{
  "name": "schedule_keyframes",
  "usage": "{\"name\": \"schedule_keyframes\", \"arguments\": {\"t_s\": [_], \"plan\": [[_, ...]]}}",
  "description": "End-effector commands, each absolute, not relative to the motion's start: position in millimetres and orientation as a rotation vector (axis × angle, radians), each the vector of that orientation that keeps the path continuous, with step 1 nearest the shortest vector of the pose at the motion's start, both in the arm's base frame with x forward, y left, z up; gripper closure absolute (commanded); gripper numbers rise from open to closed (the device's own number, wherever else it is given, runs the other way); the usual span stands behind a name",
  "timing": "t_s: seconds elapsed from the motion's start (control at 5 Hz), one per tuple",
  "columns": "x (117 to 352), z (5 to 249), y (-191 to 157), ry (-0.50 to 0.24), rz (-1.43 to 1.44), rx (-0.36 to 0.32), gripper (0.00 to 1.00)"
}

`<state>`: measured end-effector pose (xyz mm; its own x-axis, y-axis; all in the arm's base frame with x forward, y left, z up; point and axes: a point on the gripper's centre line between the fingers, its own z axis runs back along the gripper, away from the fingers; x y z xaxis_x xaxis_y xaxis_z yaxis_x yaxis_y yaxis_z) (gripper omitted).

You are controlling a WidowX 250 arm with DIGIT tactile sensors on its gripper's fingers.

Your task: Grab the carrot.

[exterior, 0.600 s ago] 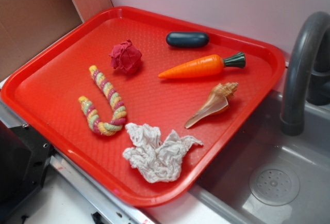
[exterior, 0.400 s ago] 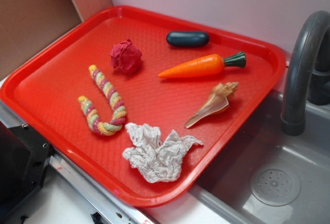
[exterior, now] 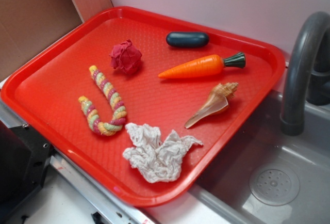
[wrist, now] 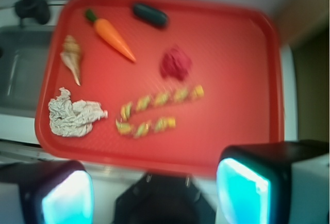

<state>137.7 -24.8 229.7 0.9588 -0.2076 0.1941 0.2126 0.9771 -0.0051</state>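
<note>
Gripper point(wrist: 154, 190) spread wide, empty, hovering off the tray's point(exterior: 46, 110) near edge. Risks nudging capsule point(exterior: 187, 39) or seashell point(exterior: 214, 103) (both flank carrot point(exterior: 198, 66)), or slipping off glossy plastic.

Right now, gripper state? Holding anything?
Gripper: open, holding nothing; it sits high over the near edge of the tray, well short of the carrot.

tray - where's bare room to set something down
Tray: bare left of the rope and rag ball, and in the middle between rope, carrot and shell. Crowded at the far right around the carrot, capsule and shell, and by the paper.
</note>
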Motion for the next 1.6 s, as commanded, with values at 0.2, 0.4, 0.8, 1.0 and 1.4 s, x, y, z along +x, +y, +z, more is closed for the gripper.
{"name": "schedule_keyframes", "arguments": {"t_s": [0.2, 0.4, 0.8, 1.0, 1.4], "plan": [[222, 166, -63, -0.220, -0.494, 0.072, 0.00], [247, 135, -77, -0.209, -0.518, 0.094, 0.00], [280, 93, -85, -0.169, -0.524, 0.095, 0.00], [291, 80, -90, -0.159, -0.517, 0.092, 0.00], [306, 55, -101, -0.110, -0.554, 0.064, 0.00]]}}
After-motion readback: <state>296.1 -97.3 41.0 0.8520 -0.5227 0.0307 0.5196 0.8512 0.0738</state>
